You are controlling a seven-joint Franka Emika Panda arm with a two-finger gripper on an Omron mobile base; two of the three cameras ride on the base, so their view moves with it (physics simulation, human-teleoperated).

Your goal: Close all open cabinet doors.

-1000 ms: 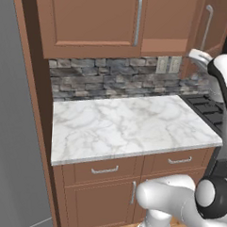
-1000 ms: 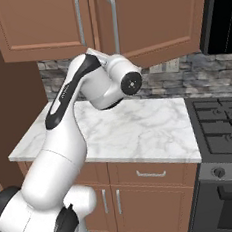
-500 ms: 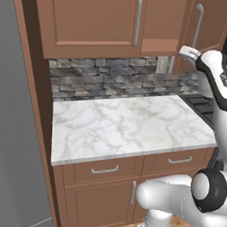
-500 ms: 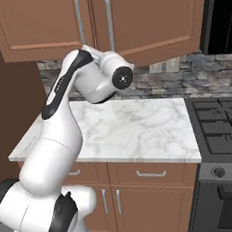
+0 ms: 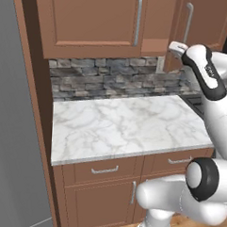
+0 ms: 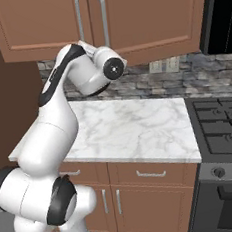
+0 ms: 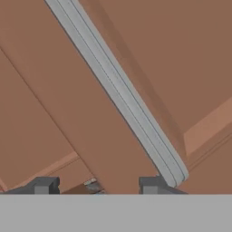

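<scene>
Up against the wall cabinets, the gripper (image 7: 97,185) sits right at the lower end of a cabinet door (image 7: 149,59), and the hand view is wall-to-wall reddish-brown wood. A long brushed-silver bar handle (image 7: 118,93) runs diagonally across that view, its lower end just above one dark fingertip (image 7: 152,185). The other fingertip (image 7: 43,185) stands apart from it, so there is a gap between the two, with nothing pinched in it; whether the pincer is properly spread or merely ajar, I cannot tell.

From the left base view, the arm (image 5: 208,75) reaches up over the right edge of the marble worktop (image 5: 119,125) to the right-hand cabinet door (image 5: 200,25), which looks angled slightly out from its neighbour (image 5: 89,20). In the right base view the two cabinet doors (image 6: 143,15) hang side by side above the back edge of the worktop, handles nearly together at the seam, the arm's wrist (image 6: 108,66) just below them.

A stone-tile backsplash (image 5: 108,77) runs under the cabinets. A wall outlet (image 6: 163,65) shows there. The stove (image 6: 219,128) adjoins the worktop's right edge. Small dark lettering marks the arm's forearm; too small to read.
</scene>
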